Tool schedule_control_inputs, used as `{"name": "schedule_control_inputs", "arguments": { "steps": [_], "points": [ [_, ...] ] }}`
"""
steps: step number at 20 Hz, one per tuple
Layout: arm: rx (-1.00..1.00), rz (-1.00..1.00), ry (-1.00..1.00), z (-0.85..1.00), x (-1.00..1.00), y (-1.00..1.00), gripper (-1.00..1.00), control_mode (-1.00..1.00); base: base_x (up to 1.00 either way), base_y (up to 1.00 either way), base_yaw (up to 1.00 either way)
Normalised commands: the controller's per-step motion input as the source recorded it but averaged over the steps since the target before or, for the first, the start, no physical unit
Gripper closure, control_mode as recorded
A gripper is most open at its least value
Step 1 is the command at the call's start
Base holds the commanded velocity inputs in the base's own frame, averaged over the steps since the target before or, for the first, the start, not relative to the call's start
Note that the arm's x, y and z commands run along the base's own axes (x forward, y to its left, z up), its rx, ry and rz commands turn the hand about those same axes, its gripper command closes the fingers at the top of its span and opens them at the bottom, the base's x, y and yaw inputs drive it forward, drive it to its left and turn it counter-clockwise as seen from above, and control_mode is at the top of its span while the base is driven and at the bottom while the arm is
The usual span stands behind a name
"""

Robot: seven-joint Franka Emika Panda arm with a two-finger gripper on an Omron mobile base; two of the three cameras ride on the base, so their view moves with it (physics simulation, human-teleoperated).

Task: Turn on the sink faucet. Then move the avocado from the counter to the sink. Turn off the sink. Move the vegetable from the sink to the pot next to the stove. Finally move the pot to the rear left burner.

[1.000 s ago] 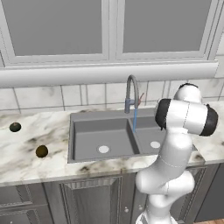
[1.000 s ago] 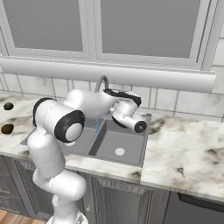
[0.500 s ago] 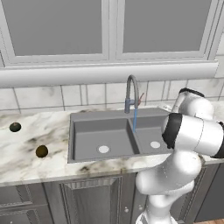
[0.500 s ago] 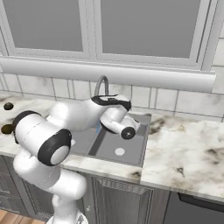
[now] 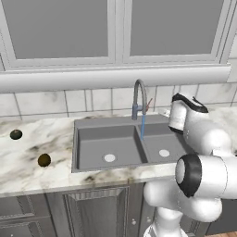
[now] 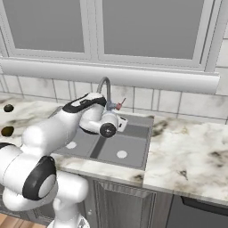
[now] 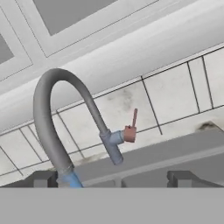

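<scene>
Sink faucet (image 5: 139,99) running blue into sink (image 5: 121,146); gripper (image 7: 112,177) open, empty, near lever (image 7: 132,124); avocado (image 5: 44,160) on table (image 5: 28,152) far left, near darker ball (image 5: 16,134); risk: grabbing the wrong ball.

The gripper (image 7: 112,177) sits before the sink faucet (image 7: 57,127), above the sink (image 5: 111,146). Far to its left, the avocado (image 5: 44,160) lies on the counter (image 5: 28,166), probably nearer the front edge than the other ball (image 5: 16,134).
</scene>
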Motion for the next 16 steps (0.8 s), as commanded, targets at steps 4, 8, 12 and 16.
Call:
{"name": "schedule_control_inputs", "arguments": {
  "steps": [4, 8, 12, 16],
  "points": [
    [-0.04, -0.01, 0.23, 0.52, -0.19, 0.93, -1.0, -1.0, 0.0, 0.0, 0.0],
    [-0.05, 0.0, 0.32, 0.41, -0.01, 1.0, -1.0, -1.0, 0.0, 0.0, 0.0],
    [-0.08, 0.0, 0.34, 0.34, 0.0, 1.0, -1.0, -1.0, 0.0, 0.0, 0.0],
    [-0.08, 0.0, 0.34, 0.45, 0.0, 1.0, -1.0, -1.0, 0.0, 0.0, 0.0]
  ]
}}
